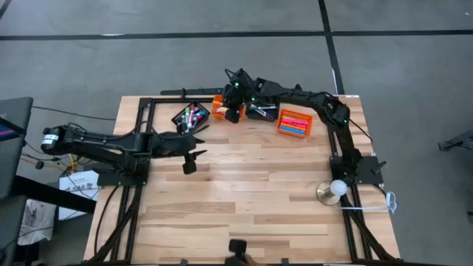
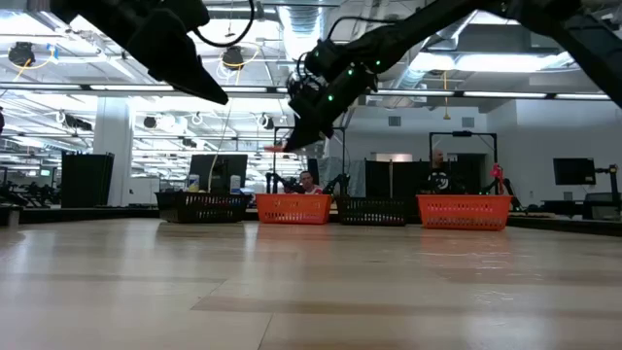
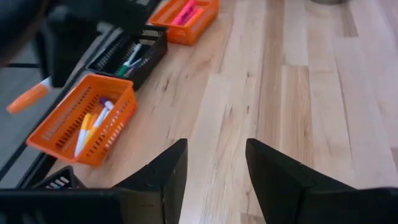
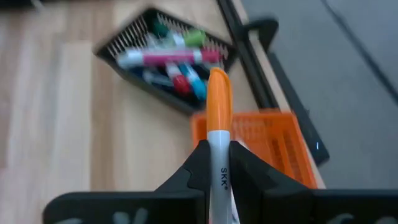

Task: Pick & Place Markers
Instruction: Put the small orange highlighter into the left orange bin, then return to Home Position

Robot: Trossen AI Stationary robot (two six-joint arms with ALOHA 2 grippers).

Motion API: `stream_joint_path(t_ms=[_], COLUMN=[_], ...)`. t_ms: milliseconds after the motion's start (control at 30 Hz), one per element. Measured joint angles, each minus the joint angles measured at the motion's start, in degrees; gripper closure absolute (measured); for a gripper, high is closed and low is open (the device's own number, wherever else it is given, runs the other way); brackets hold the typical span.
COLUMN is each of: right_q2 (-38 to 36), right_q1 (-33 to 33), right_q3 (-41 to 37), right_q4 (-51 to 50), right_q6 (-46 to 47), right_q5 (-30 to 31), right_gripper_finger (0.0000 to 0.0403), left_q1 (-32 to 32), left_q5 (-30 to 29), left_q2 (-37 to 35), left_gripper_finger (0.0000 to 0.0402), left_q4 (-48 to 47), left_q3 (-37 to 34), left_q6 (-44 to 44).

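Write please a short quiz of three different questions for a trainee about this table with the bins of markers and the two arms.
1. True or false: the right gripper is shut on an orange-capped white marker.
2. Which gripper is open with nothing in it? A) left B) right
3. Fill in: the pink markers lie in the orange mesh bin nearest the ____ arm's base.

Key: 1 true; 2 A, the left gripper is open above the bare wooden table; 3 right.

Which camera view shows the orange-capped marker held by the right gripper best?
The right wrist view: the orange-capped marker fills the picture, pinched in the right gripper. The left wrist view shows it small at the edge, the low view as a sliver, and the high view hides it.
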Motion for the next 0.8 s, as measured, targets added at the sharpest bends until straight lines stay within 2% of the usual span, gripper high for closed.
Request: stream_joint_path(t_ms=[133,367,467,567,800], right_q2=[4.17,8.59,9.15,9.32,9.29], right_q1=[-2.62,-6.01,-5.97,-5.51,-4.95], right_q3=[4.18,5.26,5.24,5.24,5.24], right_q4=[-3.33,-7.11,-7.57,-6.69,-6.56], right_q6=[-0.1,-0.94,-2.77,-4.04,-4.17], right_q5=[0.37,0.6,0.38,0.17,1.57], right_gripper_finger=[0.0362,0.0348,0.0339,0.032,0.025], left_q1=[4.73,11.86,13.35,13.46,13.46], left_q5=[4.82,8.95,12.04,12.42,12.5], left_q2=[-0.02,0.0,0.0,0.0,0.0], left_gripper_finger=[0.0238,0.0238,0.0238,0.0238,0.0238], left_q4=[0.25,0.3,0.65,1.28,3.6], left_q3=[-0.65,-2.68,-3.75,-4.65,-4.86], left_q6=[3.61,5.68,5.67,5.53,4.43])
